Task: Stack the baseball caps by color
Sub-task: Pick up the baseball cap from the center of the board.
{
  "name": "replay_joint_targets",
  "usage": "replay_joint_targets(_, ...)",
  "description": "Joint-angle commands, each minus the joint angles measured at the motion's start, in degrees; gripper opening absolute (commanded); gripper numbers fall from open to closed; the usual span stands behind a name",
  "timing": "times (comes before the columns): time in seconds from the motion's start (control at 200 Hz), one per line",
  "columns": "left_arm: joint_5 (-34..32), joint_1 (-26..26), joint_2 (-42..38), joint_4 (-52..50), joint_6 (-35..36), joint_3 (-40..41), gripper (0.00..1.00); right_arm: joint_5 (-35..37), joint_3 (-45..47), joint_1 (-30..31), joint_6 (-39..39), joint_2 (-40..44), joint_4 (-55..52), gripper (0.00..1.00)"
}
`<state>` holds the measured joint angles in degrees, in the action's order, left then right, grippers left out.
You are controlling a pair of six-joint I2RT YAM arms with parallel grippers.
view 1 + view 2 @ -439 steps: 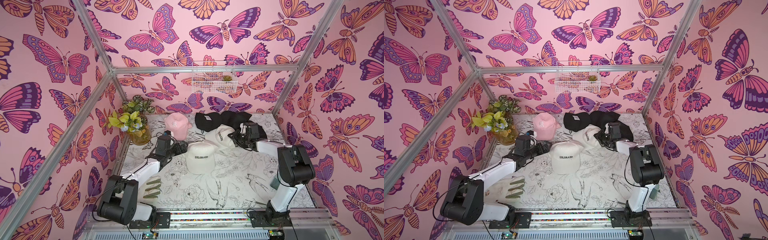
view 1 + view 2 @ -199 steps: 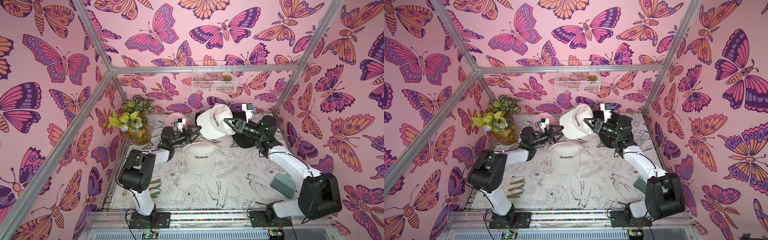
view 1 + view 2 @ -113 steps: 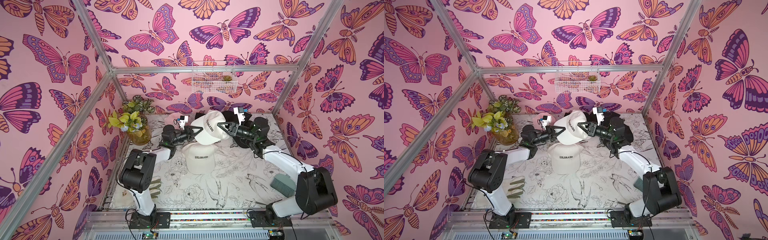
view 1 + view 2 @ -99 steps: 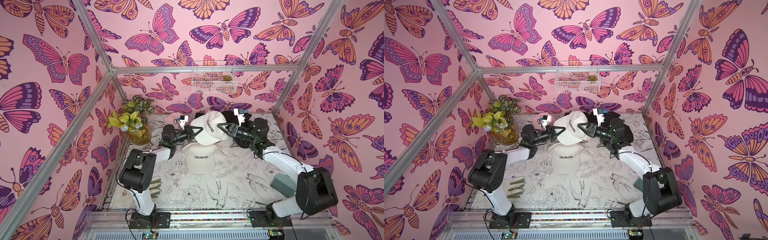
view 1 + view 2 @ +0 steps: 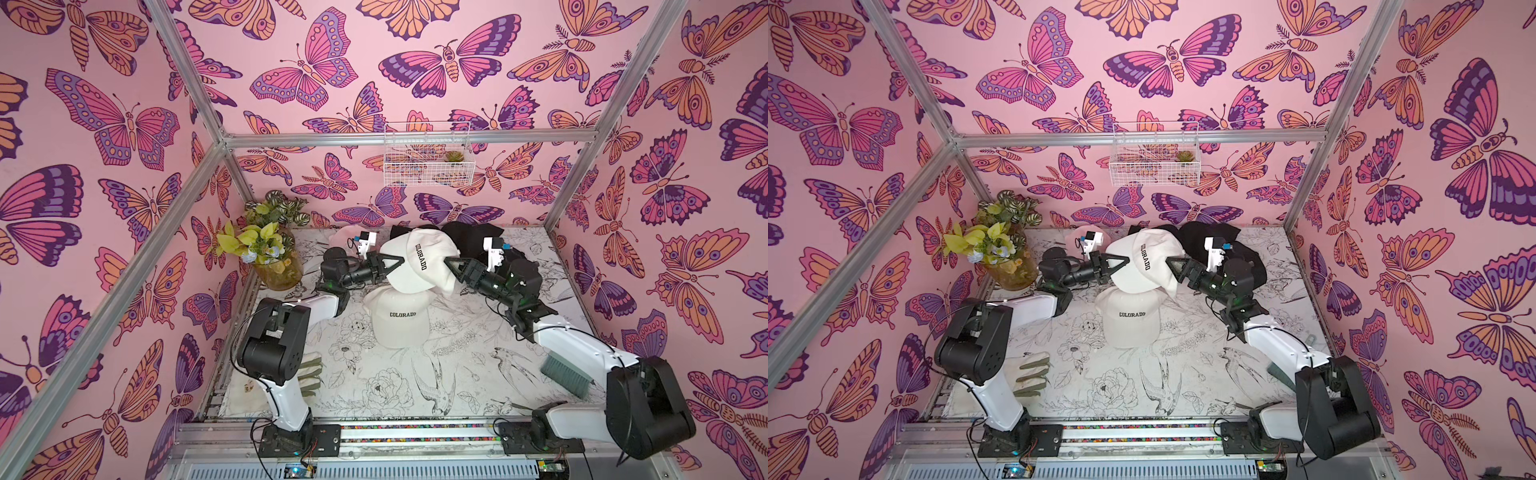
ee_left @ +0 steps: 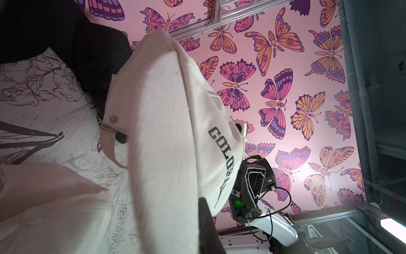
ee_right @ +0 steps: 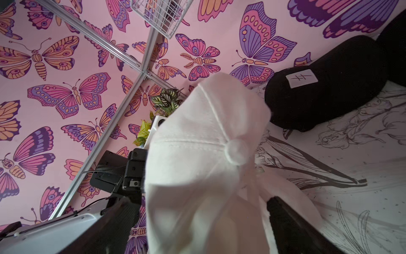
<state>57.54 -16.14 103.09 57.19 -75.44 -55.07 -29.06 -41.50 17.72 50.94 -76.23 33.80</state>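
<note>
The left gripper (image 5: 395, 261) is clamped on the edge of a cream cap (image 5: 419, 266), raised just above a second cream cap (image 5: 401, 322) on the table (image 5: 457, 374). The right gripper (image 5: 449, 263), at the raised cap's other side, has its fingers spread wide and grips nothing; black caps (image 5: 469, 239) lie behind.

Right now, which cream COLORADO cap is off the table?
The raised cream cap, lettering running vertically, pinched by the left gripper; the other cream cap lies flat on the table.
</note>
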Motion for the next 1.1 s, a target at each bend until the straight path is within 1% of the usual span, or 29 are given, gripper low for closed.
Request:
replay_joint_targets(0.0, 2.22, 0.36, -1.69, 2.33, 0.31, -1.17, 0.0, 1.14, -0.67, -0.65, 4.83, -0.77, 5.73, 0.99)
replay_joint_targets(0.095, 2.49, 0.3, -1.35, 4.46, -1.03, -1.27, 0.0, 0.65, -0.96, -0.93, 8.71, -2.58, 8.24, 0.99)
replay_joint_targets(0.215, 2.51, 0.11, -0.94, 3.42, -0.56, -1.62, 0.0, -0.89, -1.84, -0.93, 16.09, -5.95, 17.31, 0.99)
replay_joint_targets(0.31, 2.49, -0.27, -0.26, 3.44, -0.45, -1.86, 0.0, -3.54, -4.55, -0.63, 18.4, -9.2, 18.99, 0.99)
replay_joint_targets(0.416, 2.58, -0.57, 0.21, 2.69, 0.37, -2.4, 0.0, -3.46, -4.83, -0.25, 21.51, -12.15, 24.05, 0.99)
replay_joint_targets(0.496, 1.92, -0.65, 0.1, -2.38, 3.27, -2.5, 0.0, -5.02, -5.25, -0.05, 23.44, -13.42, 28.7, 0.99)
replay_joint_targets(0.516, 1.67, -0.65, 0.03, -4.04, 4.55, -2.58, 0.0, -5.64, -5.51, 0.02, 23.91, -15.21, 29.57, 0.99)
replay_joint_targets(0.596, 1.0, -0.74, -0.3, -10.95, 9.09, -3.0, 0.0, -7.47, -6.59, 0.21, 25.83, -16.74, 32.53, 1.0)
replay_joint_targets(0.611, 0.93, -0.73, -0.36, -11.96, 9.81, -3.01, 0.0, -9.14, -6.71, 0.21, 26.25, -17.0, 33.14, 1.0)
replay_joint_targets(0.641, 0.84, -0.69, -0.58, -13.71, 11.19, -3.2, 0.0, -9.81, -6.84, 0.13, 26.92, -17.29, 34.58, 1.0)
replay_joint_targets(0.686, 0.5, -0.56, -0.92, -17.05, 13.45, -3.45, 0.0, -10.09, -6.93, 0.21, 27.58, -17.48, 36.58, 1.0)
replay_joint_targets(0.786, -0.78, -0.15, -1.58, -25.01, 19.01, -4.2, 0.0, -12.29, -7.95, 0.05, 26.79, -16.27, 36.42, 1.0)
replay_joint_targets(0.851, -1.0, 0.17, -1.75, -28.53, 21.31, -4.6, 0.0, -13.48, -8.46, 0.1, 26.42, -15.26, 36.45, 0.99)
replay_joint_targets(1.096, -0.87, 1.62, -2.48, -29.59, 21.85, -4.24, 0.0, -16.17, -8.08, 0.04, 25.53, -14.25, 34.86, 0.99)
